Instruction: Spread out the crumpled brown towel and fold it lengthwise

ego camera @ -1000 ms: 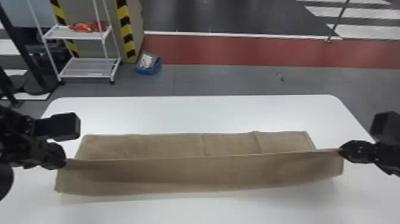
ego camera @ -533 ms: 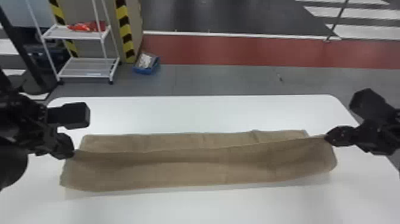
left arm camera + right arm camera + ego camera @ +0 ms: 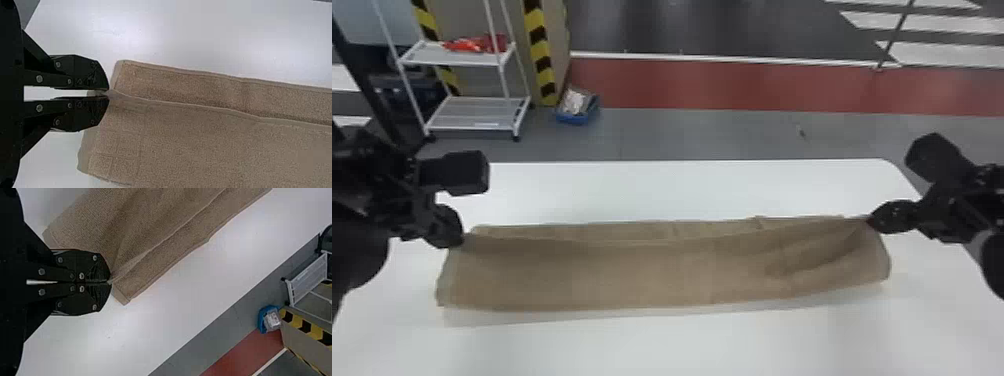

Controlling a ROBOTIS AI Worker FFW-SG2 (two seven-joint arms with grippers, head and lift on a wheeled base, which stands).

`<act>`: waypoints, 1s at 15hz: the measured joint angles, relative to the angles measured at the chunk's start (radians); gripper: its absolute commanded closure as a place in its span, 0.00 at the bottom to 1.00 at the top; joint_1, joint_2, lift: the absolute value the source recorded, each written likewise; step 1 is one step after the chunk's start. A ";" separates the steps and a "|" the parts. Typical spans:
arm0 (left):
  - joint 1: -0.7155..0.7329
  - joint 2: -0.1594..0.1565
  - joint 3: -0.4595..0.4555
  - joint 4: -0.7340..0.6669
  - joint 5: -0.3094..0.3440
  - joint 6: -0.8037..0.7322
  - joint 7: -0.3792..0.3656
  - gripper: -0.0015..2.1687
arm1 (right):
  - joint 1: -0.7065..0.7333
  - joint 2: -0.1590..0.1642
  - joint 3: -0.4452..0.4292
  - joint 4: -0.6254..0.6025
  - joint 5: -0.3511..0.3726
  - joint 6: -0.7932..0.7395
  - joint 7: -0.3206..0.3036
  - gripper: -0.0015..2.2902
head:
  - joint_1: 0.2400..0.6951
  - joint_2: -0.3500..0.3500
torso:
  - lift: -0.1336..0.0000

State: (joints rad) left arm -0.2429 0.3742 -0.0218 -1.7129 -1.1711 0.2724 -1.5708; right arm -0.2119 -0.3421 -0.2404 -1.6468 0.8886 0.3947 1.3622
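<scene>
At the left, the left gripper has its jaws drawn nearly together at the tips, nipping a corner of the brown towel, with a narrow slit of light further back between them. Below that hold, the towel's left end hangs toward the near side of the white bench, and the left wrist view shows a squarish woven pattern near its side hem.

Across the middle, the spreading looks done: the towel is a long, broad band, no longer a crumple. The lengthwise fold looks well under way, its upper layer held up and reaching most of the way over the lower. Beyond the raised hem lies a strip of the lower layer, thinning toward the right. The raised edge sags a little between the two holds, and a soft shadow lies along the near side.

At the right, slanting creases fan out from the right gripper, whose jaws are closed tight on the other corner. What seems left is to bring the raised hem level with the far one, lower it, let go and smooth those creases; released now, the fold would probably end up uneven.
</scene>
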 measured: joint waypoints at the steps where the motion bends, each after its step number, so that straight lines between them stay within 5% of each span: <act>1: -0.009 -0.007 -0.012 0.020 -0.006 0.000 0.000 0.48 | -0.014 0.003 0.014 0.034 0.014 0.000 0.000 0.88 | 1.00 0.40 | 0.07; 10: -0.052 -0.043 -0.015 0.093 -0.015 0.001 0.000 0.48 | -0.129 0.038 0.040 0.223 0.032 -0.009 0.000 0.88 | 1.00 0.41 | 0.07; 15: -0.035 -0.098 0.038 0.091 -0.009 0.028 0.020 0.48 | -0.117 0.051 -0.015 0.244 -0.018 -0.052 0.000 0.88 | 1.00 0.40 | 0.07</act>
State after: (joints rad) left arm -0.2775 0.2759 0.0162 -1.6216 -1.1805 0.3006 -1.5512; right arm -0.3290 -0.2913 -0.2555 -1.4028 0.8707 0.3423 1.3622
